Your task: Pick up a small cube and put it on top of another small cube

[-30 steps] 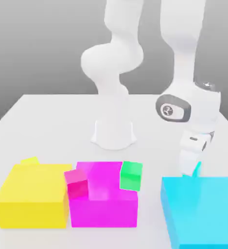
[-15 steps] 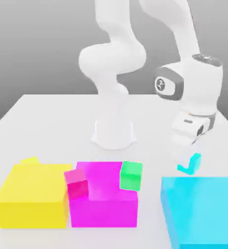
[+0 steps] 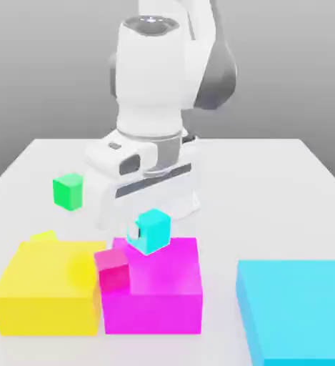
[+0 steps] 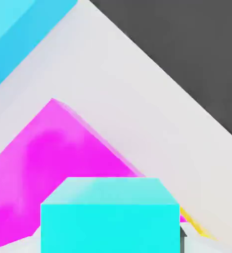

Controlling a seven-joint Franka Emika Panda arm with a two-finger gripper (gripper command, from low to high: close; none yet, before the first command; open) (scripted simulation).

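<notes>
in the hand view the small cyan cube [image 4: 110,217] sits right in front of the camera, clamped in the gripper, with the top of the big magenta block [image 4: 63,158] spread out beyond it. farther off in that view lie the white table [image 4: 137,99], a corner of the large cyan block [image 4: 19,29] and a sliver of yellow beside the cube.

the exterior view shows what the hand view does not. nearest the camera stand three big blocks in a row: the large yellow block [image 3: 45,289] on the exterior view's left, the big magenta block [image 3: 156,293] in the middle and the large cyan block [image 3: 298,311] on the right, well apart from the magenta one. a small magenta-red cube [image 3: 113,269] sits at the seam between the yellow and magenta blocks. just above the magenta block's back edge hangs the small cyan cube [image 3: 153,231], pinched by the gripper [image 3: 143,232], whose fingers are closed on it. the white arm [image 3: 152,107] rises behind and hides much of the table's middle. a small green cube [image 3: 68,191] appears to the exterior view's left of the arm, and whether it rests on the table or is in the air cannot be told. a small yellow cube [image 3: 45,236] peeks from behind the yellow block. no writing can be read.
</notes>
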